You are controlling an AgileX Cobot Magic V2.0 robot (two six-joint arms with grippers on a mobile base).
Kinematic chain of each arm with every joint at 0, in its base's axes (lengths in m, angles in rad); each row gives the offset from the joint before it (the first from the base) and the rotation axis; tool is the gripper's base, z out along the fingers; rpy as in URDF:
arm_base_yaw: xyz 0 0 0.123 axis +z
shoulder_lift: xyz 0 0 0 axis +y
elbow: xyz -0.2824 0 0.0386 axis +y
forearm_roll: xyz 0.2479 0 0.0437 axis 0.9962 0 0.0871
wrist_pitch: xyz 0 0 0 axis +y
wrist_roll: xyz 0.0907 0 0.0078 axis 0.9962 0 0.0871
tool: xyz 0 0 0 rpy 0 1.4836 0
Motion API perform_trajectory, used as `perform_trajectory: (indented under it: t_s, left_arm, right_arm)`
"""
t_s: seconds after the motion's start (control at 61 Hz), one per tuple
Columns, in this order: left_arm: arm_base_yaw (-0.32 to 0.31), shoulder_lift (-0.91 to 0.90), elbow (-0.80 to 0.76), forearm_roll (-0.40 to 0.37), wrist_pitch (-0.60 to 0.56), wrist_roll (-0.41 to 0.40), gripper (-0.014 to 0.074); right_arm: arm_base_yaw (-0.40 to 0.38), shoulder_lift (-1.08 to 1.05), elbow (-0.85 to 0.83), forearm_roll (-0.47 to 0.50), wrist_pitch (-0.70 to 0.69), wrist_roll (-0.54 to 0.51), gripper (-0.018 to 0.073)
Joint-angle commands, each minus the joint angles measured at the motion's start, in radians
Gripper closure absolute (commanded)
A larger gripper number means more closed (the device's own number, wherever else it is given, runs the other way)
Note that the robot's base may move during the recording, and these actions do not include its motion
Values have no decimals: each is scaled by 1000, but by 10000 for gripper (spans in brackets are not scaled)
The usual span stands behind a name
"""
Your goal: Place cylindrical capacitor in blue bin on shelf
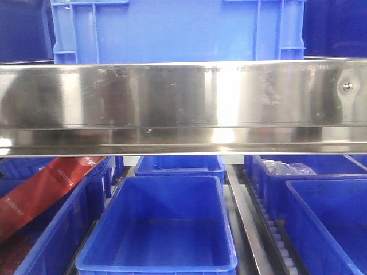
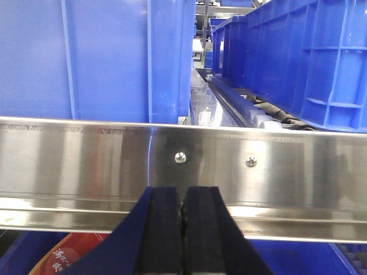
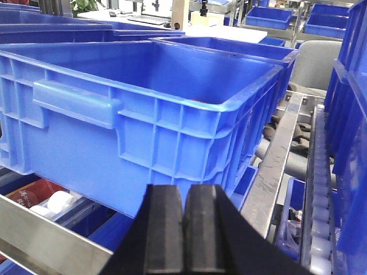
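Note:
The cylindrical capacitor is out of view in every frame. The shelf's shiny front rail (image 1: 183,103) spans the front view, with a large blue bin (image 1: 178,28) on the tier above it and an empty blue bin (image 1: 160,229) on the tier below. My left gripper (image 2: 182,197) is shut, pads together with nothing showing between them, close in front of the rail (image 2: 86,160). My right gripper (image 3: 184,197) is also shut and empty-looking, just before a large blue bin (image 3: 143,114) whose open top shows something reddish-brown inside.
A red packet (image 1: 40,189) lies in the lower left bin. A clear plastic bag (image 1: 289,168) sits in a right-hand bin. More blue bins (image 2: 309,57) line the tiers. A roller track (image 3: 318,172) and a metal divider (image 3: 275,166) run beside the right gripper's bin.

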Motion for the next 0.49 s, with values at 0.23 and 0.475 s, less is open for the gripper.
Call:
perform_trajectory:
  t_s: [0.23, 0.475]
  left_arm:
    - [-7, -6, -3, 2, -25, -6, 689]
    - [-7, -6, -3, 2, -25, -6, 689]
  right_arm:
    - [-2, -6, 0, -3, -22, -6, 713]
    - [-2, -6, 0, -3, -22, -6, 713]
